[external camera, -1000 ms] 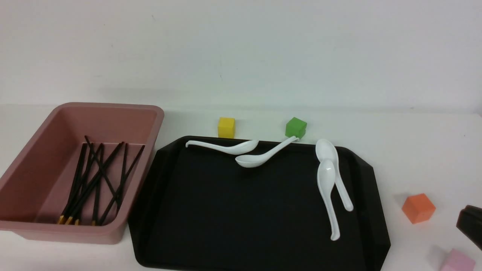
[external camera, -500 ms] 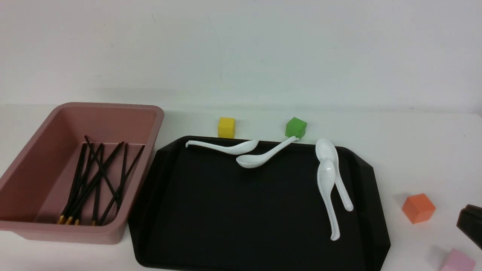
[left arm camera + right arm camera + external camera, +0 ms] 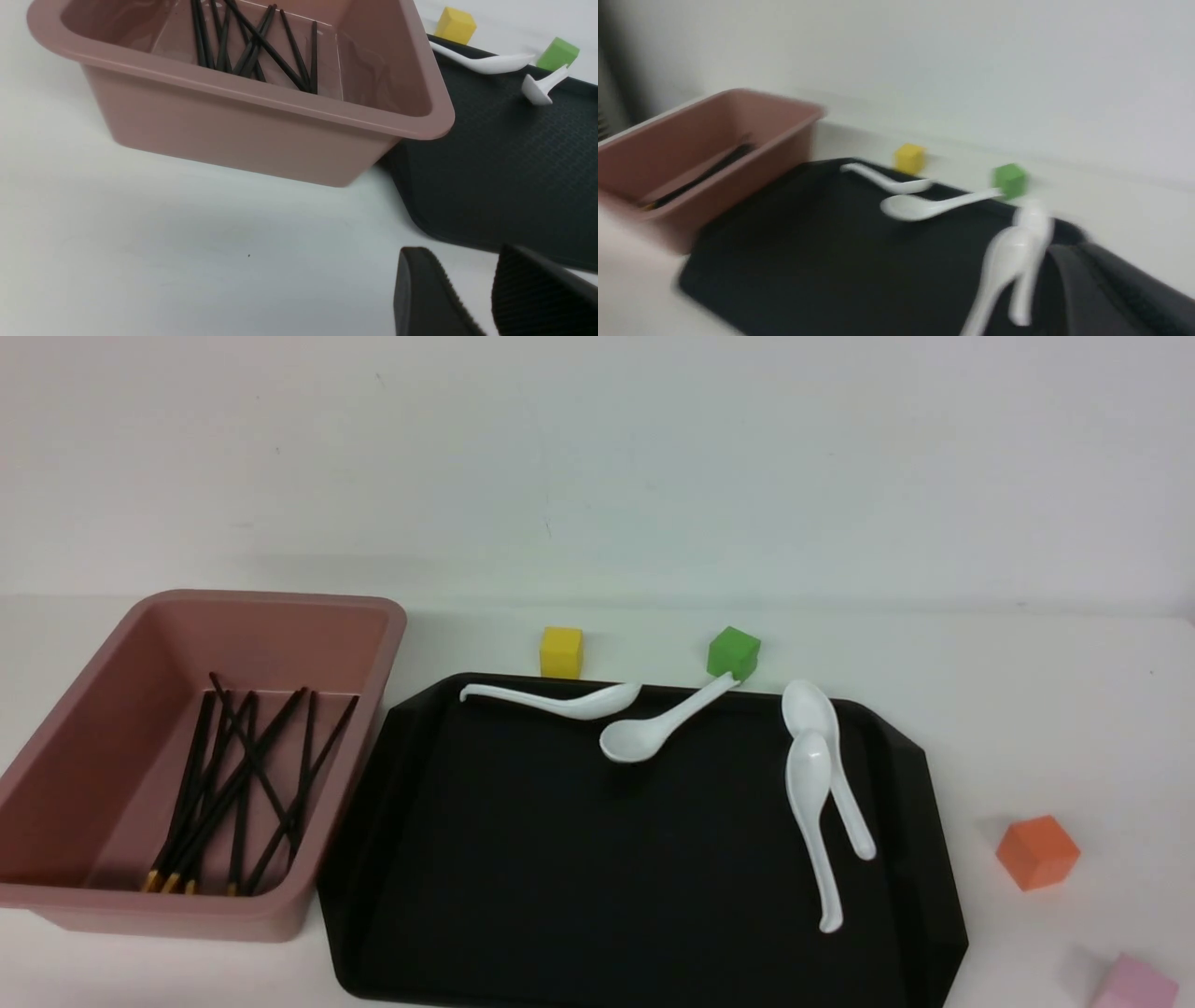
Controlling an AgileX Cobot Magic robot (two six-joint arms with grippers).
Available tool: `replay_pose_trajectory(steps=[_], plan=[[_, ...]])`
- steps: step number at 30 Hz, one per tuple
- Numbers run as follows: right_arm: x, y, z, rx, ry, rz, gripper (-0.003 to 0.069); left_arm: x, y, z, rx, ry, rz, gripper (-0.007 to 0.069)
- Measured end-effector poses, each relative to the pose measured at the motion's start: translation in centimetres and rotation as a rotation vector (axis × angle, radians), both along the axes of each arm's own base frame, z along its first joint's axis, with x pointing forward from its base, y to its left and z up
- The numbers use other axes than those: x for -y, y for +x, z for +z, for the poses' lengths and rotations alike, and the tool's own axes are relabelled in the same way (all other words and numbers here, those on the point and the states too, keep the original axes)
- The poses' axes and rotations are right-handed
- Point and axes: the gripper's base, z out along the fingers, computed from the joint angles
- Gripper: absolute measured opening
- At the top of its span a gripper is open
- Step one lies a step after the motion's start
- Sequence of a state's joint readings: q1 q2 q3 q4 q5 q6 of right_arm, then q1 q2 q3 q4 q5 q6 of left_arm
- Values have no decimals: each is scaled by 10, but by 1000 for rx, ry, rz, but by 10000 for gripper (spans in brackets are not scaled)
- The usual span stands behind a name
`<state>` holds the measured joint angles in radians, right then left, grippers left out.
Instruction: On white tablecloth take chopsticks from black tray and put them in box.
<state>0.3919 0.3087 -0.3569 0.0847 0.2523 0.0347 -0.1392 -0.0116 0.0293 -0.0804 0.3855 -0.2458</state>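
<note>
Chopsticks (image 3: 245,782): black, gold-tipped, a crossed heap inside box (image 3: 168,917), well apart from left gripper (image 3: 473,298), its fingers parted and empty. Right gripper (image 3: 1106,284): blurred, nearly closed and empty.

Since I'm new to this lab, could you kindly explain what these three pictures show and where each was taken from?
This is a two-armed robot. The front view looks forward from between its arms, neither visible there; the other two come from cameras on each wrist. On the white tablecloth sit a pink box holding black chopsticks, and a black tray carrying four white spoons only. Small cubes lie around. The left gripper is open and empty; the right gripper is a blur, but nearly closed and empty.
</note>
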Motion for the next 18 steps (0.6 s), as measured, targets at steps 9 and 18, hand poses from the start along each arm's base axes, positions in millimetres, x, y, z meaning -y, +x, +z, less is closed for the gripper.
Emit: replay_pose_trajectory(steps=[9,18], plan=[[24,-5,-49,-31,-84,-286,47,0,0,0,0,0,0,238],[30,-15,-112,-112,-123,-360,61,0,0,0,0,0,0,238]])
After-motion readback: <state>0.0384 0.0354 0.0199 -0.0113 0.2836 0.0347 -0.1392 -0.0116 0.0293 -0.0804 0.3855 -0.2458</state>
